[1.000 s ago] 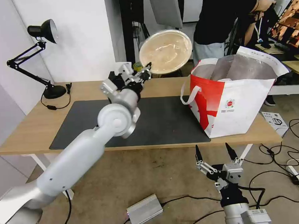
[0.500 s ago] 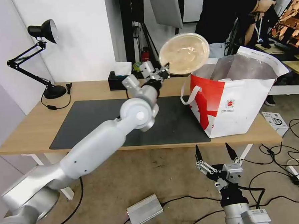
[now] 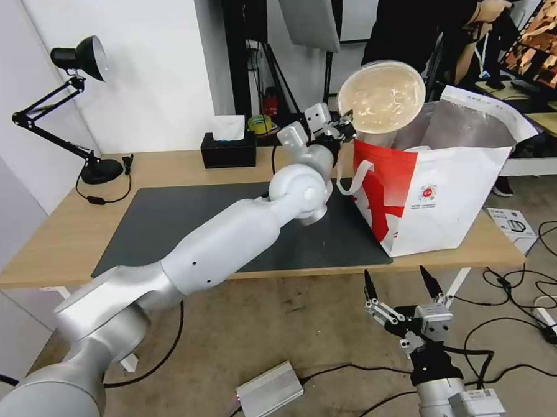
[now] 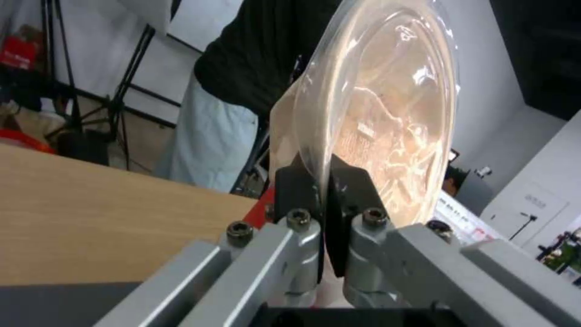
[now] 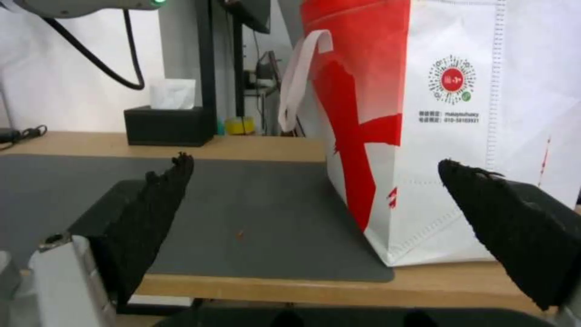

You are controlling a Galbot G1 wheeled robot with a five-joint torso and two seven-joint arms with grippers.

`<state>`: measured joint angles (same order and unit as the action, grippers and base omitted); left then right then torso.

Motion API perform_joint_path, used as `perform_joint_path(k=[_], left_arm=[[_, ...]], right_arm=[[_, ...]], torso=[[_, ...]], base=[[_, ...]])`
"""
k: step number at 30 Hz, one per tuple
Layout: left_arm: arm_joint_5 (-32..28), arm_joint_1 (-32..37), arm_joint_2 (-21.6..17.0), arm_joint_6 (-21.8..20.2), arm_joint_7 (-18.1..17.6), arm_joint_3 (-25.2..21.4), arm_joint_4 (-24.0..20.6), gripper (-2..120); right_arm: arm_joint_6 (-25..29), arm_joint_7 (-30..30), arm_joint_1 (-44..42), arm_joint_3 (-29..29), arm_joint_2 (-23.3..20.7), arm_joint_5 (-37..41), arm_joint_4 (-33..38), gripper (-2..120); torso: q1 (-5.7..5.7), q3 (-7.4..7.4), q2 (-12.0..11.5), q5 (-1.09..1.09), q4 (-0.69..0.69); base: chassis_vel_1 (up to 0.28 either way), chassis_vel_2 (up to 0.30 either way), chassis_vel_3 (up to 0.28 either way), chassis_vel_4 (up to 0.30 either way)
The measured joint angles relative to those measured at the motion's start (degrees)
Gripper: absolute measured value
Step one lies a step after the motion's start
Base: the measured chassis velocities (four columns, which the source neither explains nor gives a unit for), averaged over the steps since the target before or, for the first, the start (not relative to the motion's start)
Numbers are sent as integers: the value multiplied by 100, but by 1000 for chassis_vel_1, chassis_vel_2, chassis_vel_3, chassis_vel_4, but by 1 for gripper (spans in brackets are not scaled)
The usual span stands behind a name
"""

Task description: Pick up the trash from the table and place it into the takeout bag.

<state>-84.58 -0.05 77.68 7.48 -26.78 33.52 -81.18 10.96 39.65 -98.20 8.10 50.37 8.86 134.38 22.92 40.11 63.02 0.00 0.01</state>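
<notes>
Head view, left arm: stretched across the table point(image 3: 56, 245), its left gripper point(image 3: 343, 119) raised beside the near rim of the takeout bag point(image 3: 439, 194).
Head view, bowl: the beige pulp bowl point(image 3: 381, 97) under a clear lid is held on edge, its face turned toward us, above the bag's open foil-lined mouth; I'd say it is tipped like that so it can slide in edge first.
Head view, bag: standing open at the right end of the dark grey mat point(image 3: 167, 220), a white strap handle hanging down its red side.
Head view, right arm: parked low in front of the table, right gripper point(image 3: 399, 284) pointing level with its fingers spread wide, holding nothing.
Head view, other: black tissue box point(image 3: 229, 151) and desk lamp point(image 3: 80, 100) at the back; no other trash on the table that I can see.
Left wrist view, grip: the two black pads point(image 4: 297, 186) are clenched on the bowl's rim, pinching it hard.
Left wrist view, hedge: glare on the clear lid still lets the beige pulp show through.
Right wrist view: the spread black fingertips point(image 5: 163, 181) frame the bag's red-and-white side and round logo, well apart from it.
</notes>
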Motion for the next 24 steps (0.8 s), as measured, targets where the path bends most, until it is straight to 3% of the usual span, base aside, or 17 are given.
perform_joint_path(k=[13,24], left_arm=[[282,-179,22,-11,51,364,209,0],[1166,-524,197,-87,158,934,551,0]], right_arm=[[0,0,0,0,0,0,0,100],[0,0,0,0,0,0,0,100]], torso=[[0,0,0,0,0],[0,0,0,0,0]], base=[[0,0,0,0],[0,0,0,0]])
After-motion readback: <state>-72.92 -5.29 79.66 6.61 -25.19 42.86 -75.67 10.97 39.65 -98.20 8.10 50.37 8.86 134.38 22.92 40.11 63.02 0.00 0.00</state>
